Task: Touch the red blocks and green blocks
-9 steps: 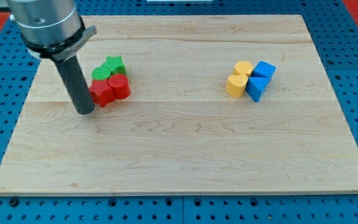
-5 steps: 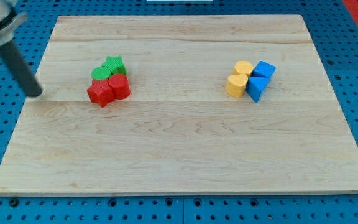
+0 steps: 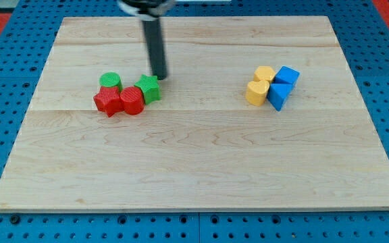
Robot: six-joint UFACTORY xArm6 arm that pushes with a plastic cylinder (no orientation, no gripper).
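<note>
My tip (image 3: 161, 76), a bare dark rod holding nothing, rests at the far-right edge of the green star block (image 3: 150, 88), seemingly in contact. Left of the star lie the ribbed red cylinder block (image 3: 132, 100), red star block (image 3: 107, 102) and green cylinder block (image 3: 110, 82). Touching appears under way; the next move would call for sweeping left toward the reds. The wooden board (image 3: 201, 169) shows pale, smooth grain.
</note>
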